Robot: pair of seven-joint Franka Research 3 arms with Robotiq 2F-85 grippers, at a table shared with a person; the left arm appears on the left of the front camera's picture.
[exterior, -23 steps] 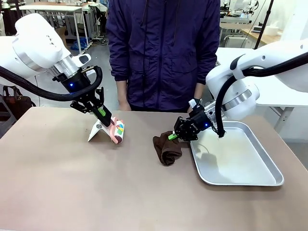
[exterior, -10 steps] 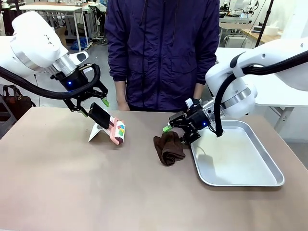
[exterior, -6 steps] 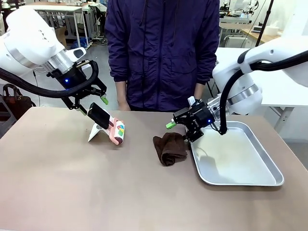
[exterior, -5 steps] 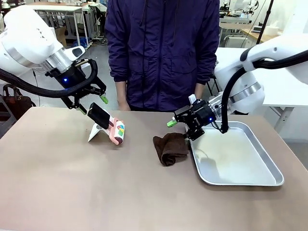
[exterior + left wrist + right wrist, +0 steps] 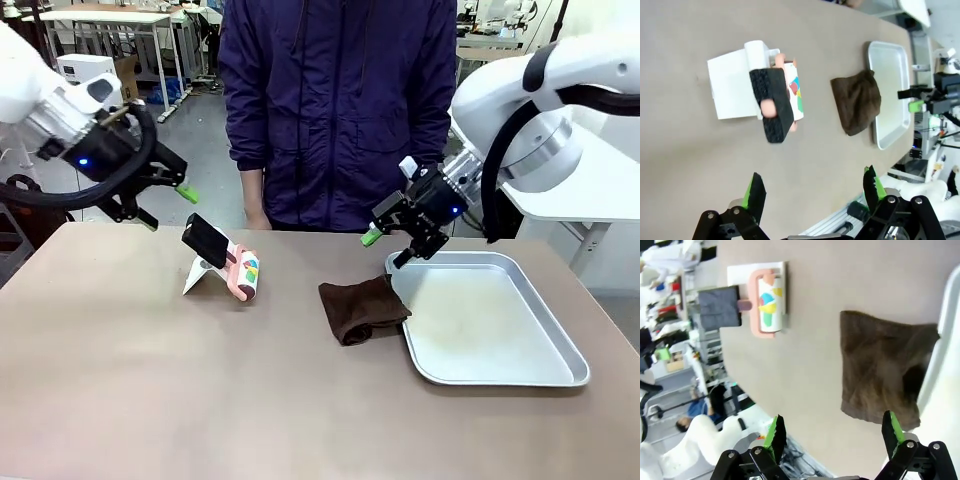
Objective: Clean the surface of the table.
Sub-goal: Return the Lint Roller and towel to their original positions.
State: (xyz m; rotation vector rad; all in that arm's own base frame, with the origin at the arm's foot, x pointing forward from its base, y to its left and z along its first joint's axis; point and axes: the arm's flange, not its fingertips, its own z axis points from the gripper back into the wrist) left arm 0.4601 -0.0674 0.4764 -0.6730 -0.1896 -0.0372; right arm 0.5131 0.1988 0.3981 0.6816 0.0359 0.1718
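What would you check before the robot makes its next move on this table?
1. Left end effector open and holding nothing: ok.
2. Right end effector open and holding nothing: ok.
3. Cloth free to grab: ok, though one edge lies against the tray rim.
4. Roller within reach on the table: ok, it sits in its white stand.
5. Person's hands away from the work area: ok; they stay behind the table edge.
6. Table wiped: cannot tell.

A brown cloth [image 5: 362,309] lies on the bench [image 5: 200,390], its edge overlapping the metal tray [image 5: 500,375]; both grippers hover, jaws open.
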